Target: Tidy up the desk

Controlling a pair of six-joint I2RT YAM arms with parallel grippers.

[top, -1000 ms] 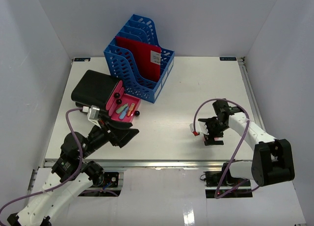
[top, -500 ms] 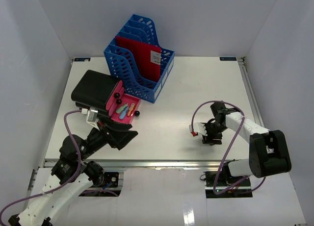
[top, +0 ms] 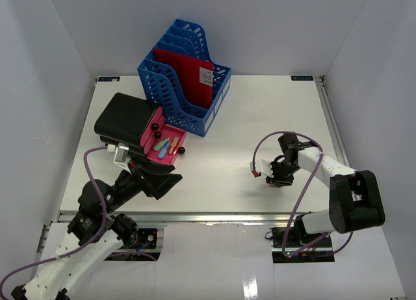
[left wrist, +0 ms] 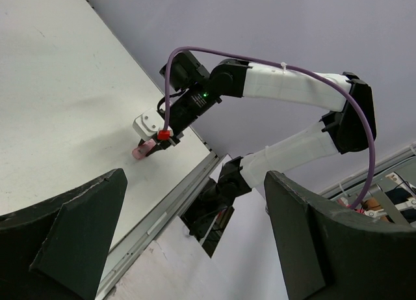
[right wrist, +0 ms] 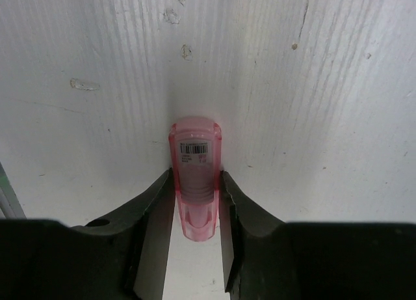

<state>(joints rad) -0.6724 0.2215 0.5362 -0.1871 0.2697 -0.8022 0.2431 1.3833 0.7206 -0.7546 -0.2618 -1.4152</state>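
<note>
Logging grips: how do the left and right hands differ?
The left hand gapes wide and empty; the right hand grips a pink tube lying on the desk. The left hand sits near the pink tray; the right hand is across the desk. Both have black fingers.

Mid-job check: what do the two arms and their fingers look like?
The left arm and right arm are white tubular links with black joint housings, each trailed by a purple cable. The right arm's wrist carries a white block, a small red tag and a green light. The fingers are black, wedge-shaped.
</note>
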